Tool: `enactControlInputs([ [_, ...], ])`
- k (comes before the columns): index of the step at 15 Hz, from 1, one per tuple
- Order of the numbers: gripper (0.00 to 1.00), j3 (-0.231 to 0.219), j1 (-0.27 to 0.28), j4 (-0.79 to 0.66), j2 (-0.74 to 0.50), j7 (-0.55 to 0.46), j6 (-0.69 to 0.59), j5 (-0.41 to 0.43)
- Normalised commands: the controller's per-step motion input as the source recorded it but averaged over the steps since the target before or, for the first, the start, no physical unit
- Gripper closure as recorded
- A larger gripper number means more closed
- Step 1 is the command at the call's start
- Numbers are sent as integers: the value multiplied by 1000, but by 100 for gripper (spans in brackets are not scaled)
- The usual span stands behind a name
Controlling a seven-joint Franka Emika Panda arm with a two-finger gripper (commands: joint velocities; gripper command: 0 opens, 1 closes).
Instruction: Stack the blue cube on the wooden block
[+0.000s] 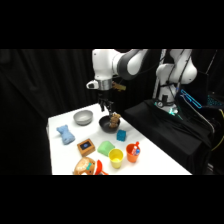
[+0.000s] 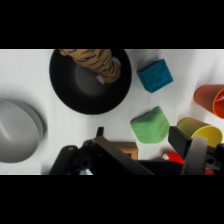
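Hovering above the black bowl (image 1: 108, 124) — gripper (image 1: 105, 106), fingers wide open — blue cube (image 1: 121, 135) sitting apart from wooden block (image 1: 86, 146)

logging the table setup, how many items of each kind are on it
bowls: 2, grey bowl, black bowl
cups: 2, yellow cup, orange cup
blocks: 3, blue cube, wooden block, green piece
toys: 3, pale-blue bone toy, tiger toy, doll
total: 10

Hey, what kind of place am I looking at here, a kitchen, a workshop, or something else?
Most likely a robotics lab set up for manipulation tests, not a kitchen. A white arm reaches over a white table hemmed in by black curtains, and the table holds toys and small props such as a blue cube and a yellow cup.
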Motion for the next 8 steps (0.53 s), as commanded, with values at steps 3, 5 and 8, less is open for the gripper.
enactControlInputs([
  [3, 0, 33, -21, -19, -54, -72, -6, -8],
  [5, 0, 44, -6, -66, -134, -135, 15, -35],
  [8, 0, 65, 24, -140, -198, -194, 37, -72],
])
